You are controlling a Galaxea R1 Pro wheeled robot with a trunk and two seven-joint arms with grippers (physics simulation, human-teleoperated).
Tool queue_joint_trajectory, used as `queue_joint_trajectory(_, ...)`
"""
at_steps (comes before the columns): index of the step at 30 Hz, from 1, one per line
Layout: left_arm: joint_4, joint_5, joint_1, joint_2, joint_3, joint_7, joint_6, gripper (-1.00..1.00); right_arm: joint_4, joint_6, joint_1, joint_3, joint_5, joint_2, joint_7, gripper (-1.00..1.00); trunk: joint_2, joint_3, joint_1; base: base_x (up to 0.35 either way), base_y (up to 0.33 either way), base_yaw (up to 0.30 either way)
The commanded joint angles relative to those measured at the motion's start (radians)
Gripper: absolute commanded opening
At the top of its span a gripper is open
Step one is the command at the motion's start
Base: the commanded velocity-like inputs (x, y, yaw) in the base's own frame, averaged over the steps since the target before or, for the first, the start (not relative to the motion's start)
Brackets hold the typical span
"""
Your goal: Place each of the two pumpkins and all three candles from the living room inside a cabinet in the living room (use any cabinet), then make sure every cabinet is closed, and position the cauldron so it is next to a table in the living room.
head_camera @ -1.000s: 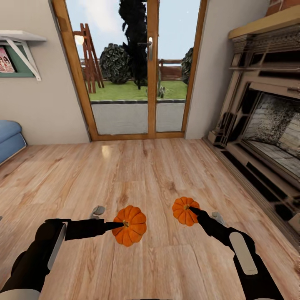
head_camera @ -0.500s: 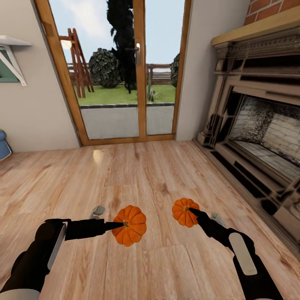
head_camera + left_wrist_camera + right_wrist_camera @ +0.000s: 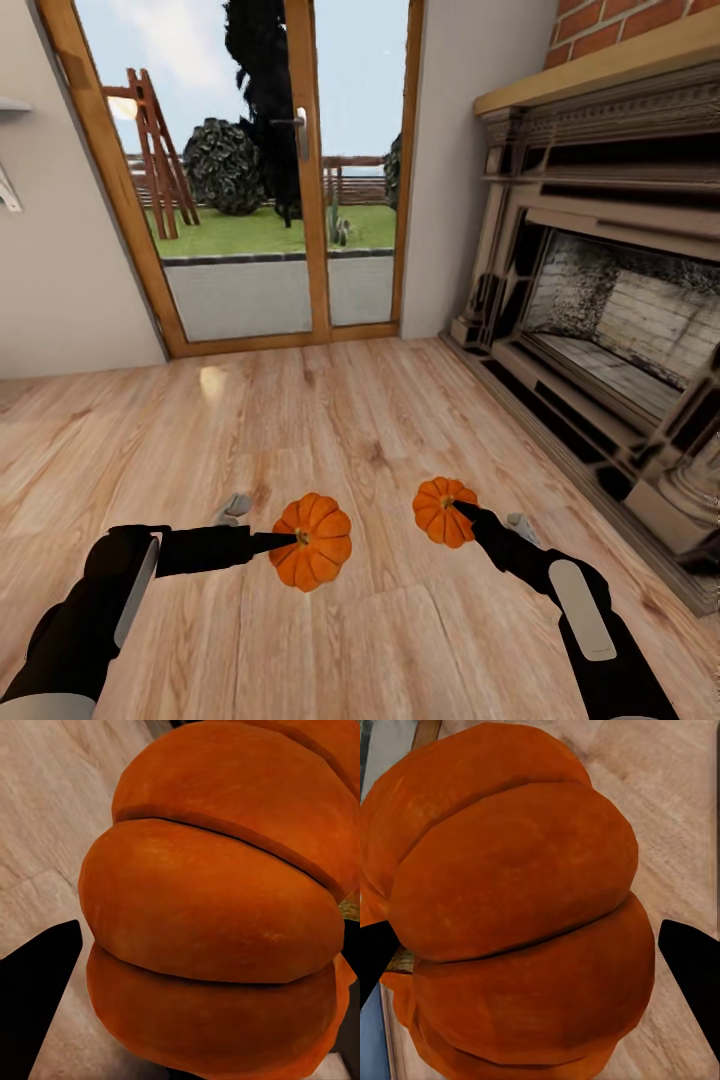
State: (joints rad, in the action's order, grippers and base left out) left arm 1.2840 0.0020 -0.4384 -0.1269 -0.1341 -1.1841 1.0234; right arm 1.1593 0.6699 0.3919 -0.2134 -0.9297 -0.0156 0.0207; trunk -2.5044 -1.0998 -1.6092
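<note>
Each arm carries one pumpkin above the wooden floor. The larger pumpkin (image 3: 312, 540) is held by my left gripper (image 3: 290, 540), whose dark fingers close on its stem side; close up, its ribbed orange skin (image 3: 217, 915) sits between the black fingertips (image 3: 37, 990). My right gripper (image 3: 465, 512) is shut on the smaller pumpkin (image 3: 440, 510), seen close up (image 3: 517, 915) between the dark fingertips (image 3: 690, 960). The candles, the cabinet, the cauldron and the table are out of view.
An ornate fireplace (image 3: 610, 320) with a brick chimney stands along the right wall. Glazed wooden doors (image 3: 250, 180) to a garden are straight ahead. Bare plank floor (image 3: 300, 420) stretches between me and the doors.
The camera has turned to the right: doors and shelf slid left, the blue sofa left the picture, more fireplace shows. Both arms and their pumpkins keep the same pose.
</note>
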Motion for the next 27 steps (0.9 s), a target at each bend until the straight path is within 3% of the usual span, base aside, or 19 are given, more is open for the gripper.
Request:
queue_joint_trajectory(1, 0.001, 0.001, 0.000, 0.000, -0.001, -0.005, 0.010, -1.00, 0.000, 0.005, 0.001, -0.001, -0.004, 0.000, 0.002, -1.00, 0.000, 0.002, 0.001, 0.000, 0.000, -0.159)
queue_joint_trajectory(14, 0.000, -0.003, 0.000, 0.000, -0.002, -0.002, 0.010, -1.00, 0.000, 0.005, 0.001, -0.001, -0.004, 0.000, 0.002, -1.00, 0.003, 0.033, 0.006, 0.000, 0.000, -0.160)
queue_joint_trajectory(17, -0.001, -0.005, 0.000, 0.000, -0.003, 0.037, 0.010, -1.00, 0.000, 0.005, 0.000, -0.003, -0.004, 0.000, 0.002, -1.00, 0.004, 0.041, 0.008, 0.000, 0.000, -0.159)
queue_joint_trajectory(19, -0.001, 0.000, 0.000, 0.000, -0.004, 0.121, 0.010, -1.00, 0.000, 0.005, 0.000, -0.003, -0.004, 0.000, 0.002, -1.00, 0.004, 0.045, 0.009, 0.000, 0.000, -0.159)
queue_joint_trajectory(21, -0.003, 0.001, 0.000, 0.000, -0.004, 0.153, 0.010, -1.00, 0.000, 0.005, 0.000, -0.003, -0.004, 0.000, 0.002, -1.00, 0.011, 0.050, 0.013, 0.000, 0.000, -0.159)
queue_joint_trajectory(27, -0.016, 0.000, 0.000, 0.000, -0.036, 0.174, 0.010, -1.00, 0.000, 0.005, 0.000, -0.003, -0.004, 0.000, 0.003, -1.00, 0.053, 0.063, 0.036, 0.000, 0.000, -0.101)
